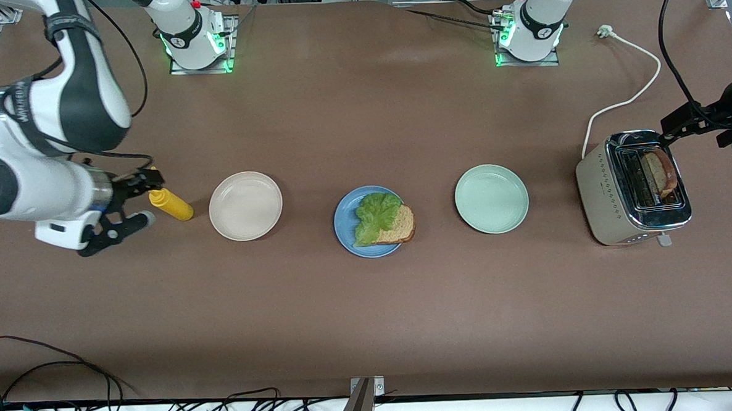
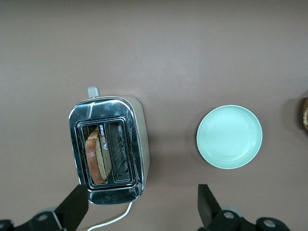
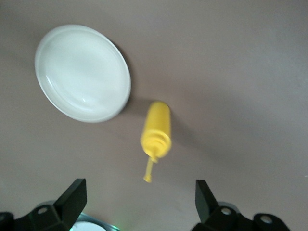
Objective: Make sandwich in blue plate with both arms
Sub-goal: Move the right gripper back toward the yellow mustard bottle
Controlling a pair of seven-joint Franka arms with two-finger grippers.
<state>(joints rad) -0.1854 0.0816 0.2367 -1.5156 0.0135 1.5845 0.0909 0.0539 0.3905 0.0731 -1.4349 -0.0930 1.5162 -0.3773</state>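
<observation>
The blue plate (image 1: 344, 224) sits mid-table, carrying one brown bread slice (image 1: 399, 227) with a ruffled green lettuce leaf (image 1: 374, 216) lying on it. Another bread slice (image 1: 659, 173) (image 2: 97, 155) stands in a slot of the toaster (image 1: 632, 186) (image 2: 109, 147) toward the left arm's end of the table. My left gripper (image 1: 699, 122) (image 2: 142, 208) hangs open and empty over the toaster's cord end. My right gripper (image 1: 145, 199) (image 3: 138, 199) is open and empty, up beside a yellow squeeze bottle (image 1: 172, 204) (image 3: 156, 130) at the right arm's end.
A cream-white plate (image 1: 245, 206) (image 3: 82, 72) lies between the bottle and the blue plate. A pale green plate (image 1: 491, 199) (image 2: 229, 136) lies between the blue plate and the toaster. The toaster's white cord (image 1: 630, 98) runs toward the arm bases. Cables hang along the table's near edge.
</observation>
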